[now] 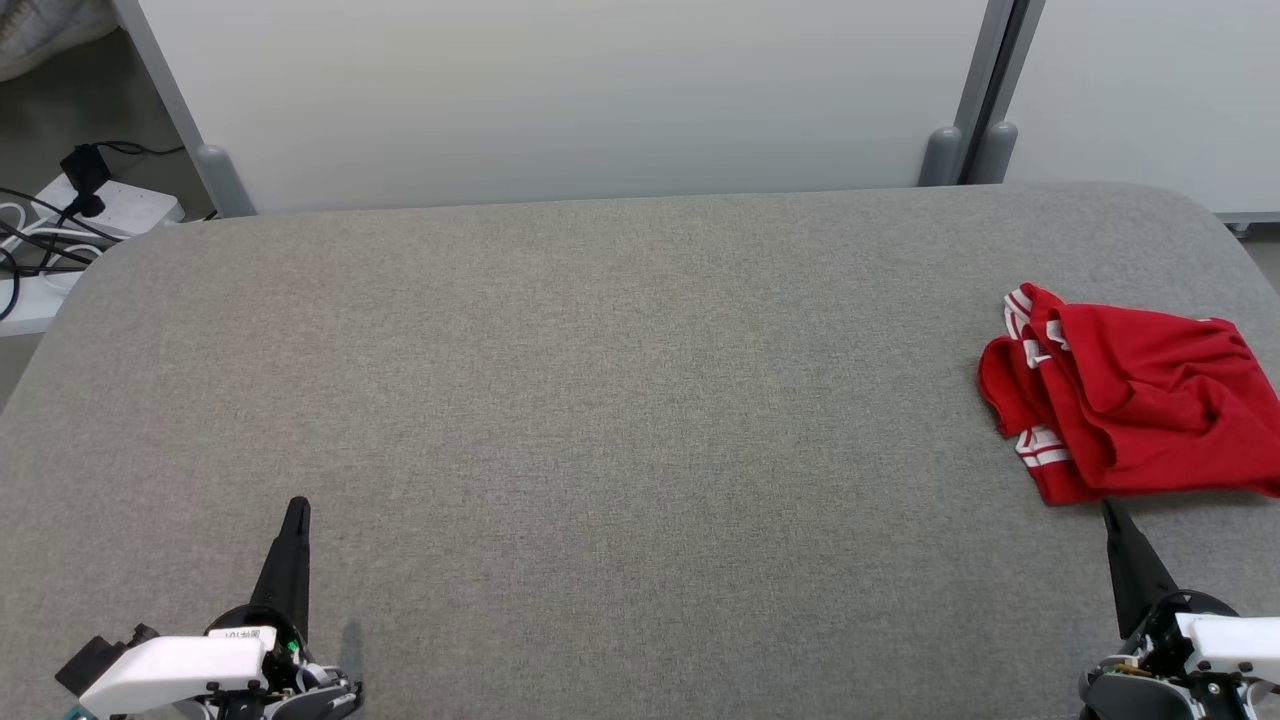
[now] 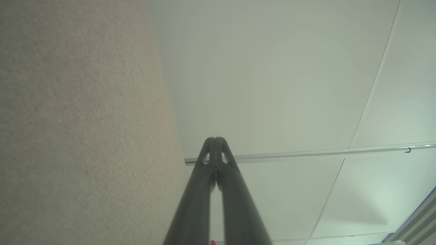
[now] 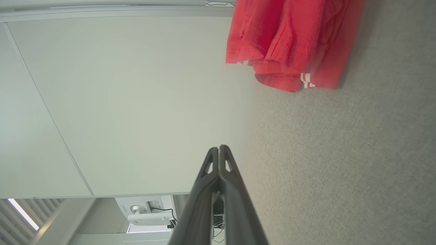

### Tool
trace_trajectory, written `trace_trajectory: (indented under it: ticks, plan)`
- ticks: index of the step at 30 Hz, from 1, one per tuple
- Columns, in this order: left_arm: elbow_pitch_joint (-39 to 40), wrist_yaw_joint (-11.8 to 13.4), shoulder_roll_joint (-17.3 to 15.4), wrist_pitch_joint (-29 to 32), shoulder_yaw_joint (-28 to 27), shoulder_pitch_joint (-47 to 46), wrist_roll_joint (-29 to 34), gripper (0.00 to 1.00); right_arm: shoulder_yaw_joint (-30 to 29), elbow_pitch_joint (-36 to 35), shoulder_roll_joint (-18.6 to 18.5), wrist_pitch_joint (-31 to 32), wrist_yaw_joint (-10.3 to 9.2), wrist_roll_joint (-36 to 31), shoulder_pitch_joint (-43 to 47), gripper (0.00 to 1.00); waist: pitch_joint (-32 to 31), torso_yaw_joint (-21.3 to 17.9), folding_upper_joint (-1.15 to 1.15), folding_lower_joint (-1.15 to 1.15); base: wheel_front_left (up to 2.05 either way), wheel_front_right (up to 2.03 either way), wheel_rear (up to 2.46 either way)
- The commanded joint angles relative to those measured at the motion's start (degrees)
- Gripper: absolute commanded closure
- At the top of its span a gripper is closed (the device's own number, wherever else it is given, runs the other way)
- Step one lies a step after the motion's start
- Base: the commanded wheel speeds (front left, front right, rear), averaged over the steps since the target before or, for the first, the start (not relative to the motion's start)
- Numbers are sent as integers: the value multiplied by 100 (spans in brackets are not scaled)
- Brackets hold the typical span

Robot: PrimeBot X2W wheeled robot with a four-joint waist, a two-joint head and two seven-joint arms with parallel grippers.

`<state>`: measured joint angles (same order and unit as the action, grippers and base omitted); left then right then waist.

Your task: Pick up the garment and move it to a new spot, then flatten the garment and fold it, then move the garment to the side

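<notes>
**Task item.** The garment (image 1: 1130, 400), red with white-striped trim, lies on the table (image 1: 600, 380) at its right side, about midway between near and far. Its right part runs past the edge of the head view. It is a compact bundle of overlapping layers with creases and a loose near hem. It is neither spread flat nor squared off.

**Step in hand.** This cannot be settled. A bunched garment at the table's right fits a garment waiting to be picked up and carried to a new spot. It equally fits a roughly folded garment already set at the side. Neither arm is engaged with the cloth, so no step is visibly under way.

**Next move.** I make no call, because the two readings demand different actions. In my judgement, any grasp here would need the fingers to part and then close on an outer layer or hem, since the stacked layers could separate when lifted.

**Claws.** The left gripper (image 1: 297, 508) sits at the near left, fingers pressed together, holding nothing, well apart from the garment. The right gripper (image 1: 1108, 508) sits at the near right, fingers likewise together and holding nothing. Its tip lies just near of the garment's near hem, and the right wrist view shows bare table between tip and cloth, so there is no contact.
</notes>
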<state>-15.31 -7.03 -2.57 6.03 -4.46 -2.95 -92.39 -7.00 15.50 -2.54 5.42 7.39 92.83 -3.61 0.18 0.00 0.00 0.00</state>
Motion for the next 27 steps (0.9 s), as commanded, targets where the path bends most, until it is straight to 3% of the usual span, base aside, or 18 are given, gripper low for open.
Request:
trace_trajectory:
  ticks: [1, 27]
  plan:
    - [126, -46, -49, 31, -188, -322, 7, 100, 101, -150, -74, 64, 10, -23, -253, 100, 0, 0, 0, 0, 0, 0, 0]
    - [126, -46, -43, 38, -196, -323, 14, 100, 83, -149, -62, 79, 10, -38, -254, 100, 0, 0, 0, 0, 0, 0, 0]
